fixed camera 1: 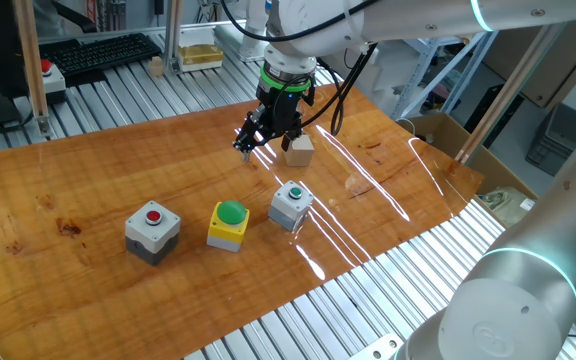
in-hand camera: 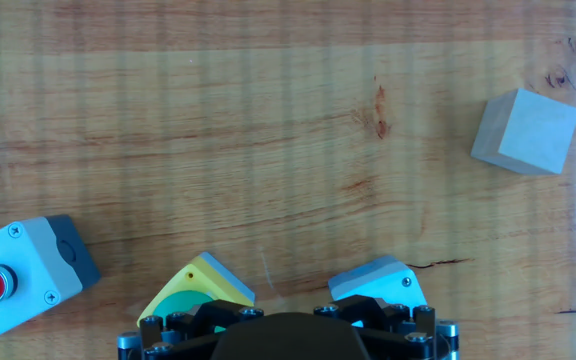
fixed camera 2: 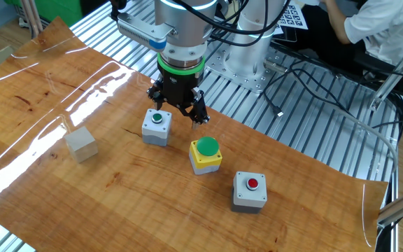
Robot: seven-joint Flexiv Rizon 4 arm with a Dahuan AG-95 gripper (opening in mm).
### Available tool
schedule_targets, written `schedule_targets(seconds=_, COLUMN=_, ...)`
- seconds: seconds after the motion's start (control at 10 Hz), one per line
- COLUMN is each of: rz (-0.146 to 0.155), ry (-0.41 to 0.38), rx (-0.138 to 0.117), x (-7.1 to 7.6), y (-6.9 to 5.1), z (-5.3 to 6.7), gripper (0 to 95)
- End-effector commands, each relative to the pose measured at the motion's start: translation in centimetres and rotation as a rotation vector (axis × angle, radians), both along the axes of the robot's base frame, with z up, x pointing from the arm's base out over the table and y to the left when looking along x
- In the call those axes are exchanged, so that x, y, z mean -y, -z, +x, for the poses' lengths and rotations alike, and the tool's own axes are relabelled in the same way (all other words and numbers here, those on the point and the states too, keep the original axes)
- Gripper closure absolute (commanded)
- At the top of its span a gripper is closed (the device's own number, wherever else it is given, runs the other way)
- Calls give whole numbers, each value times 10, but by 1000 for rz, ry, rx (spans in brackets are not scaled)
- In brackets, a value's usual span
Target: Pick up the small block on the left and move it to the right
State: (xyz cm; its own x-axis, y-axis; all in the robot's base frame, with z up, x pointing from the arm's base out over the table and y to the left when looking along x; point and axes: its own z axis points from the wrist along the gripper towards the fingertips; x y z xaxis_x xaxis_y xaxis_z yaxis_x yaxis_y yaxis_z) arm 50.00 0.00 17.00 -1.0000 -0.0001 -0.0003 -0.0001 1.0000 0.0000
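Arm hangs over the wooden table (fixed camera 1: 88,190), with the small block lying free on it.

The tool (fixed camera 1: 268,140) hovers above the table with nothing in it; its fingers look spread apart. Three button boxes sit in a row: grey with red button (fixed camera 1: 152,231), yellow with green dome (fixed camera 1: 228,225), grey with green button (fixed camera 1: 291,203). The small block (fixed camera 1: 300,150) rests on the table near the tool, untouched, beyond the green-button box.
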Motion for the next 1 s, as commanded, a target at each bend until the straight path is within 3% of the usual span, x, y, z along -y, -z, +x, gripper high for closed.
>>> schedule_targets(seconds=0.1, rz=81, ry=47, rx=183, x=0, y=0, z=0, gripper=760)
schedule_targets(seconds=0.8, rz=78, ry=37, rx=189, x=-2, y=7, z=-7, gripper=760)
schedule_targets(seconds=0.9, rz=57, ry=16, rx=199, x=-3, y=7, z=-7, gripper=950)
schedule_targets(seconds=1.0, rz=11, ry=9, rx=200, x=-4, y=8, z=-7, gripper=950)
